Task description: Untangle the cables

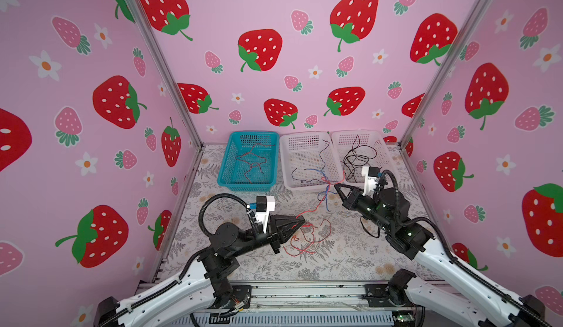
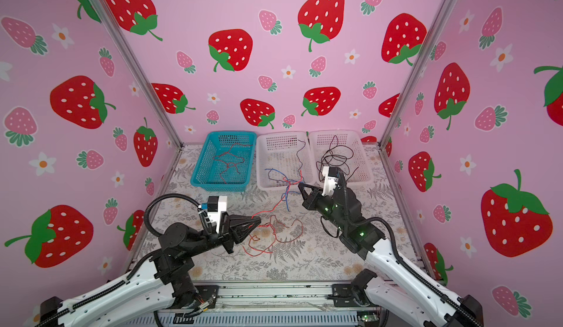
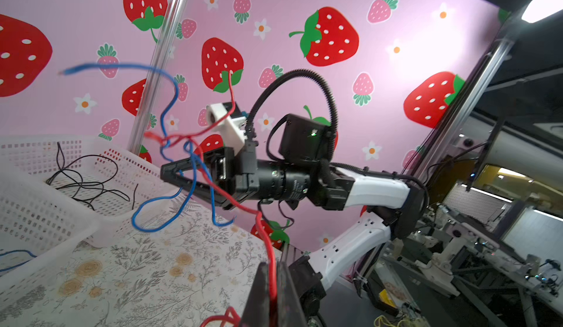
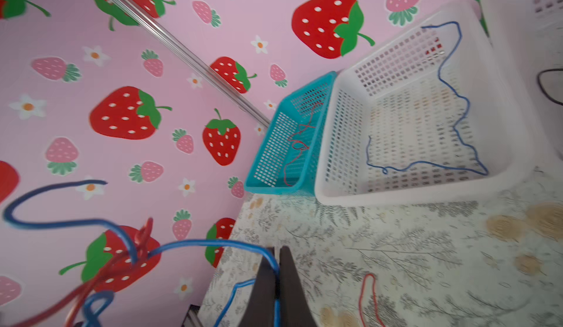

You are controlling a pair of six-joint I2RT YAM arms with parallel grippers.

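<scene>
Left of the middle white basket [image 1: 304,142] stands a teal basket [image 1: 227,164] with a loose red cable [image 1: 253,164] lying in it. In front of the middle white basket and to its left, the left arm reaches high over the floral table [image 1: 243,267], wrist level and pointing right. The left gripper [image 1: 300,220] is pinched shut on a second red cable [image 1: 309,225], whose loops lie on the table just past the fingertips. At the middle white basket's front right corner, red and blue strands meet in a knot [image 1: 327,185] hanging clear of the table. The right arm comes in from the right, forearm raised, wrist angled toward that corner. The right gripper [image 1: 336,186] is clamped on a blue cable [image 4: 213,242] of the knot. A dark blue cable [image 1: 321,158] lies inside the middle white basket. Black cables [image 1: 355,158] sit in the white basket [image 1: 382,154] on its right.
</scene>
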